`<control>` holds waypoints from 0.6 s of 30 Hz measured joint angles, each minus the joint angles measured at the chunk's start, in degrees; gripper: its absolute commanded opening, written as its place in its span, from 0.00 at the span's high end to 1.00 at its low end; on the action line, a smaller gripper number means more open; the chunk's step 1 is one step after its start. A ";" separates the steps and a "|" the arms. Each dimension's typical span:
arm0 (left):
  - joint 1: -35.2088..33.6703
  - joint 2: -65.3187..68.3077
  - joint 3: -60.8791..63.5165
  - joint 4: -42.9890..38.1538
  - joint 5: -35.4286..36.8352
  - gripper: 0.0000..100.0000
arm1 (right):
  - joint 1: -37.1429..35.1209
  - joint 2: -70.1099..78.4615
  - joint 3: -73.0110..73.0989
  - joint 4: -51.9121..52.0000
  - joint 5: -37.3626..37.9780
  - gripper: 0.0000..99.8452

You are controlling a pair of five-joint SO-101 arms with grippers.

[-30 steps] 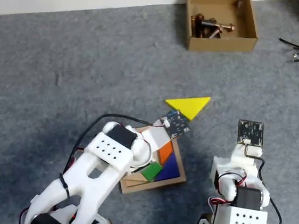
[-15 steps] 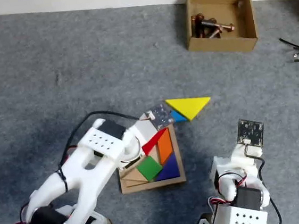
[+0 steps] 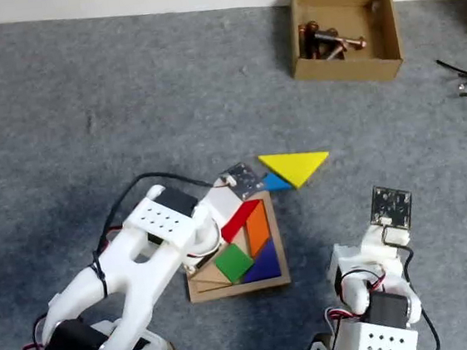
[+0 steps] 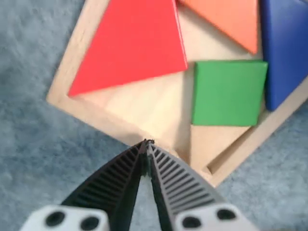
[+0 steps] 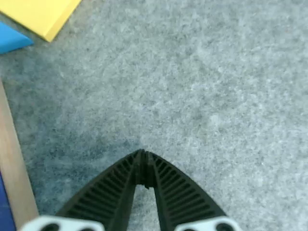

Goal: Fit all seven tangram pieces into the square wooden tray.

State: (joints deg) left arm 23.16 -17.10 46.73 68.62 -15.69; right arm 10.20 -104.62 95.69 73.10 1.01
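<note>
No text, number, label or sign can be read on anything in these views.
</note>
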 measured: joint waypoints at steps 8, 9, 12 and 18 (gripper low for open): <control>4.22 0.00 0.00 4.92 0.88 0.99 | 0.00 0.00 0.00 0.00 0.00 1.00; 5.27 0.00 0.00 4.92 0.88 0.99 | 0.00 0.00 0.00 0.00 0.00 1.00; 7.91 0.00 0.00 4.92 0.88 0.99 | 0.00 0.00 0.00 0.00 0.00 1.00; 11.69 0.00 0.00 4.92 0.88 0.99 | 0.00 0.00 0.00 0.00 0.00 1.00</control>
State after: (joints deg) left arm 34.86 -17.10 46.73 73.54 -14.81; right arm 10.20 -104.62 95.69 73.10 1.01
